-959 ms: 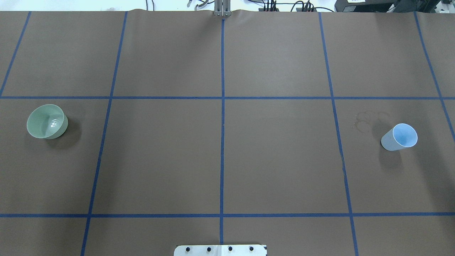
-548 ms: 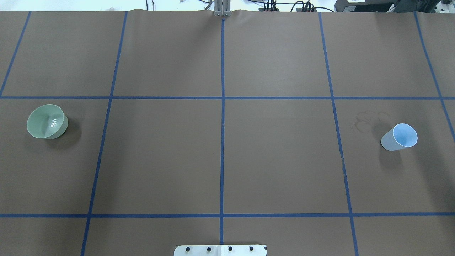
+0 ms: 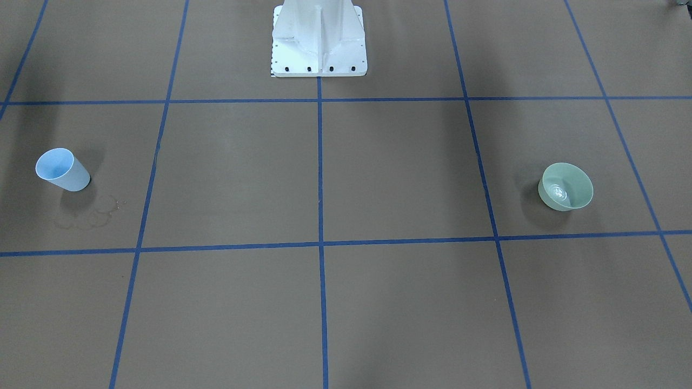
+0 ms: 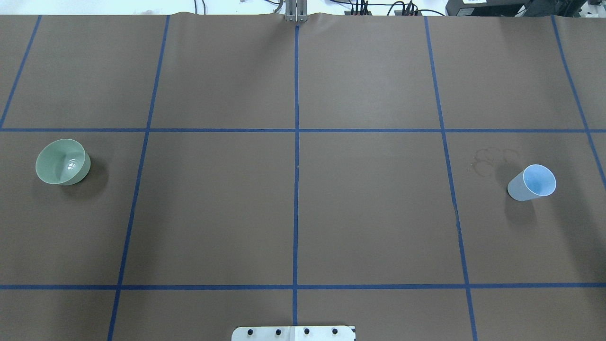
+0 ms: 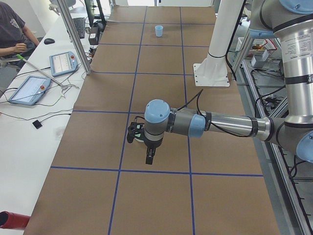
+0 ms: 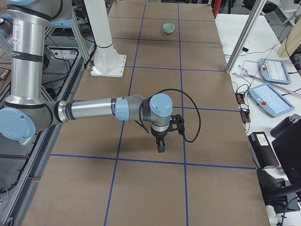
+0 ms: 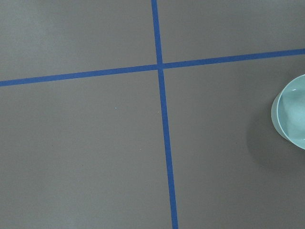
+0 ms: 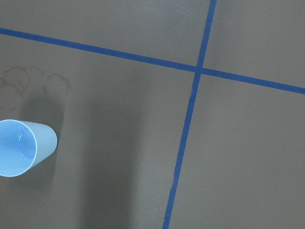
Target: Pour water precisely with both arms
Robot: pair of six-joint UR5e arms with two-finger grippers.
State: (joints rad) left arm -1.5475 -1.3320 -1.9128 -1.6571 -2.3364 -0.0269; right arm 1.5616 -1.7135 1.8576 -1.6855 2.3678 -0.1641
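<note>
Water (image 3: 557, 190) glints in the green bowl (image 4: 47, 166) at the table's (image 4: 369, 213) left end, blue cup (image 4: 532, 182) far right, neither shifted lately; left arm (image 5: 220, 125) and right arm (image 6: 89, 109) hover clear, jaws' state untellable, so no pour is under way

Brown table (image 4: 369, 213) with blue tape grid (image 4: 296, 189), green bowl (image 4: 62, 161), blue cup (image 4: 531, 183), white pedestal (image 3: 319, 38)

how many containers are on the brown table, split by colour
green bowl: 1
blue cup: 1
total: 2
</note>
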